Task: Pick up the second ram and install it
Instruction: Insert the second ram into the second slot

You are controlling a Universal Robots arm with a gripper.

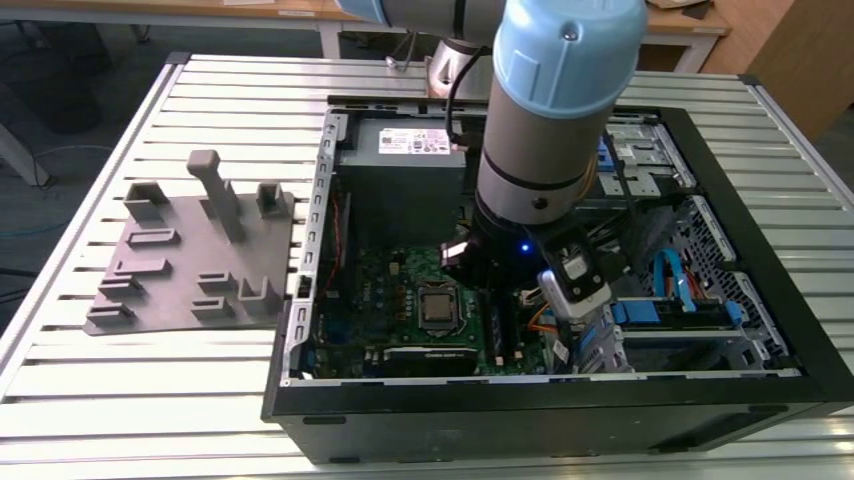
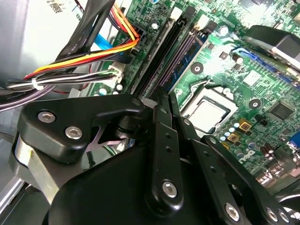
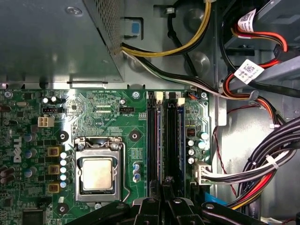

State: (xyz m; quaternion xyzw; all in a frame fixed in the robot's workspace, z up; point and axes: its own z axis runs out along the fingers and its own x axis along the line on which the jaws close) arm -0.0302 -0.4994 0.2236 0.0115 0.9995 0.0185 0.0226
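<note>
Down inside the open PC case [image 1: 534,405], arm [image 1: 547,130] reaching in over the green motherboard [image 3: 93,108].

Gripper [image 3: 167,182] right at the near end of the long black RAM slots [image 3: 172,136], beside the CPU socket [image 3: 97,172]. Fingers [image 2: 161,101] pressed close together, just a thin gap left. Can't tell if pinching the stick's top edge or only sitting over it.

Second ram [image 3: 160,140] prob. the thin dark blue strip standing in the slot on the CPU side, also there in the second wrist view [image 2: 187,58]. Looks set in its slot already; can't tell if clicked all the way down.

How to handle, a guess: very light, stiff, thin, easy to break. No bending, no twisting. Best held by the two flat sides near the top edge, at the middle or ends, away from the bottom contacts. Pushed straight down, not at a slant.

Which way: up on its long thin edge, flat sides facing CPU socket and cables [image 3: 262,173]. Long way lined up w/ the slots, going from the gripper toward the grey power box [image 3: 51,42].
</note>
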